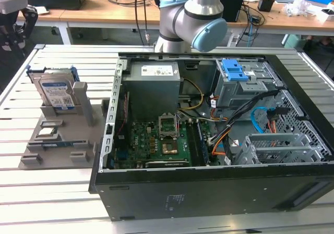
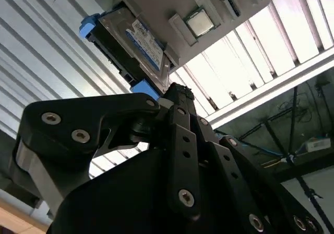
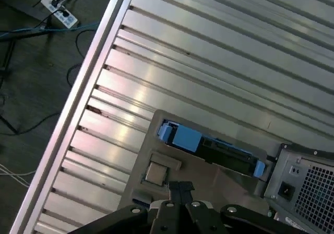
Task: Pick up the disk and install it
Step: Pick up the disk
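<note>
The gripper is closed on nothing, up above the grey holder. In that holder the disk stands on edge, silver with a white-and-blue label and a blue frame, its lower part hidden behind the holder's posts

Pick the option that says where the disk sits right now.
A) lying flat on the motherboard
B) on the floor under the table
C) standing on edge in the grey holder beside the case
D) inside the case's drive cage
C: the disk stands on edge in the grey holder, on the exterior view's left of the open computer case.
</note>
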{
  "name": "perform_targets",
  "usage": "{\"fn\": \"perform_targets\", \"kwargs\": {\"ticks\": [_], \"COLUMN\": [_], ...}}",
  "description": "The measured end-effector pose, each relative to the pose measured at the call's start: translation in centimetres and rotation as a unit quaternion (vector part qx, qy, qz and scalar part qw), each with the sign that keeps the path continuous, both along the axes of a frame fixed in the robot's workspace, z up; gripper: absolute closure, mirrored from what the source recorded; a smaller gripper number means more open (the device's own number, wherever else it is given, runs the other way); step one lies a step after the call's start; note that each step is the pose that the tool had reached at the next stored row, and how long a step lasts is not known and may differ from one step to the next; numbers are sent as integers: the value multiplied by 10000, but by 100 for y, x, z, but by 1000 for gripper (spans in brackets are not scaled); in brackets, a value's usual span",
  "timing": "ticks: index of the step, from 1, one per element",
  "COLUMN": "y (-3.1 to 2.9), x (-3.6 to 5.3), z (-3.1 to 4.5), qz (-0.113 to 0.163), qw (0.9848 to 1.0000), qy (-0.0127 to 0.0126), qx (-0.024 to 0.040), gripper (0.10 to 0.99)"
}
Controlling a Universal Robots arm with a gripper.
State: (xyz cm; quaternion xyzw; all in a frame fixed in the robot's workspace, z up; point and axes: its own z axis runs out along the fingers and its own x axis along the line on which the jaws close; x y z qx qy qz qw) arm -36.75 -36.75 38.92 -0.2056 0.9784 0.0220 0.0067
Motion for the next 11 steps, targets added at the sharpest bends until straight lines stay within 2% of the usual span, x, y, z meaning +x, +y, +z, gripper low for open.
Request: {"fn": "perform_targets", "kwargs": {"ticks": [2, 5, 7, 9, 10, 11], "y": [0, 0, 0, 0, 0, 0], "x": [0, 0, 0, 0, 0, 0], "z": [0, -1, 0, 0, 0, 0], "qz": [299, 542, 858, 1160, 1305, 1543], "qw": [9996, 9985, 9963, 9932, 9915, 9880], "qy": [0, 0, 0, 0, 0, 0], "qx": [0, 0, 0, 0, 0, 0], "gripper": [980, 980, 980, 980, 980, 980]}}
